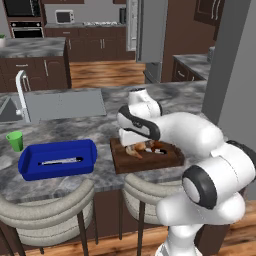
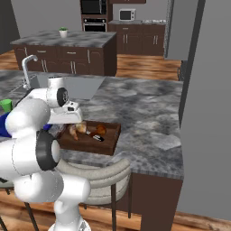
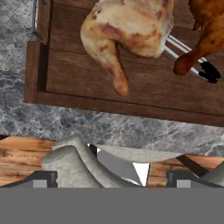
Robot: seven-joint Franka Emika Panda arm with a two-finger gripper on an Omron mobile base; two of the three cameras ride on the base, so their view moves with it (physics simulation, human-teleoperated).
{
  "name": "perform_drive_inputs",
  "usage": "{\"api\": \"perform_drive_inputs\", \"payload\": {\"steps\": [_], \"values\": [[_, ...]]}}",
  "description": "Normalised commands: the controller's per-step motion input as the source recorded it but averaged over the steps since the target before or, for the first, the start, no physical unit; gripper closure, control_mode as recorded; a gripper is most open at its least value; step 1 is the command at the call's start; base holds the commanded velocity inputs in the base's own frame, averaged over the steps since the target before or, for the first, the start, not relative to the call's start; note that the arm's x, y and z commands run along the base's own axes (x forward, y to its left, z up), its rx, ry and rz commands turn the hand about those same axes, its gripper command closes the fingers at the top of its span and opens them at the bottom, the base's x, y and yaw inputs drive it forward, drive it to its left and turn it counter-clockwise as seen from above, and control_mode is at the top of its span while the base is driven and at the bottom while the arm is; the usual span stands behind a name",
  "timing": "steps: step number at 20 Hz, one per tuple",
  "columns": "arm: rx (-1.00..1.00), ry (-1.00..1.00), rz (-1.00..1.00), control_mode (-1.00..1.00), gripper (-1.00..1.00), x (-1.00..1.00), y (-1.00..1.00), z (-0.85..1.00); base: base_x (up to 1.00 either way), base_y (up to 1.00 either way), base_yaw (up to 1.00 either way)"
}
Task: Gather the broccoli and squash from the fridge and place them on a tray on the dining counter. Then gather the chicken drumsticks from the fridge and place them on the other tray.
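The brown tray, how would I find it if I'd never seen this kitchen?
Look at the long grey marbled stone counter with the sink. Near its front edge, right of a bright blue plastic tray, sits the dark brown wooden rectangular tray. It is the one with tan and orange-brown chicken drumsticks lying in it, while the blue tray has none.

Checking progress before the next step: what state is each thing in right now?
Gripper: open, holding nothing, above the wooden tray.
Wooden tray: on the counter, holding drumsticks.
Pale drumstick: lying in the wooden tray.
Darker drumstick: lying beside it in the same tray.
Blue tray: on the counter, no vegetables visible in it.
Green cup: upright beside the blue tray.
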Motion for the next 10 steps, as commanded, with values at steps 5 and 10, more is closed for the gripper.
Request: {"api": "perform_drive_inputs", "payload": {"steps": [5, 10], "values": [[0.0, -0.15, 0.0, -1.0, -1.0, -1.0, -0.09, 0.42, 0.0, 0.0, 0.0], [0.0, -0.17, 0.0, -1.0, -1.0, -1.0, -0.22, 0.46, 0.0, 0.0, 0.0]]}}
